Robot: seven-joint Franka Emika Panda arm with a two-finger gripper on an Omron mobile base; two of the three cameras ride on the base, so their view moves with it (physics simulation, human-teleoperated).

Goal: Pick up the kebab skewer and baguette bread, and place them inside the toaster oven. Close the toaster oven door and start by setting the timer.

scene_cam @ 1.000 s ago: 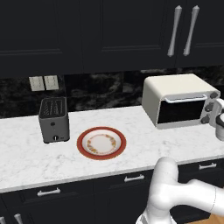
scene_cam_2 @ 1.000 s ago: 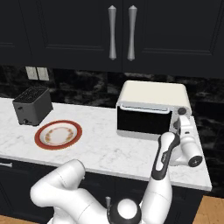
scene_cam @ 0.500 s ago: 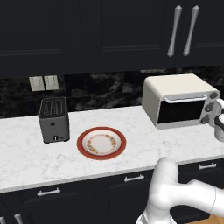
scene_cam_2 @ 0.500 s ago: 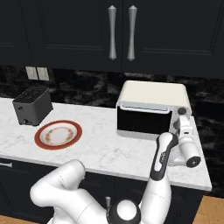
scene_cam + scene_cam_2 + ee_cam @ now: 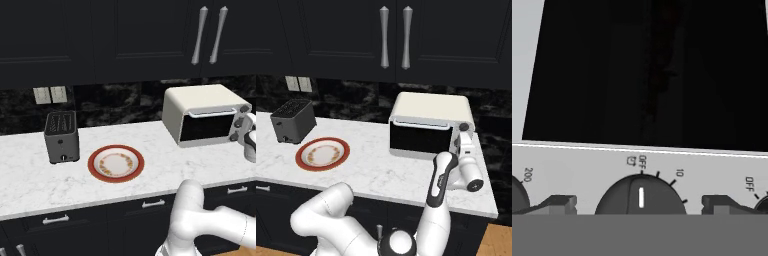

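Note:
The cream-white toaster oven (image 5: 200, 105) (image 5: 431, 107) stands on the counter with its dark glass door (image 5: 206, 128) (image 5: 418, 141) (image 5: 637, 70) shut. My gripper (image 5: 244, 131) (image 5: 462, 146) (image 5: 641, 204) is at the knob panel on the oven's right end. In the hand view it is open, one fingertip (image 5: 562, 204) on each side of the timer knob (image 5: 641, 195), not touching it. The knob's white mark points at OFF. The kebab skewer and the baguette bread are hidden; I make out nothing clear behind the dark glass.
A red-rimmed plate (image 5: 95, 161) (image 5: 303, 154) with nothing on it lies left of the oven. A dark grey slot toaster (image 5: 61, 136) (image 5: 293, 120) stands beyond it. Black cabinets hang overhead, and the counter ends just right of the oven.

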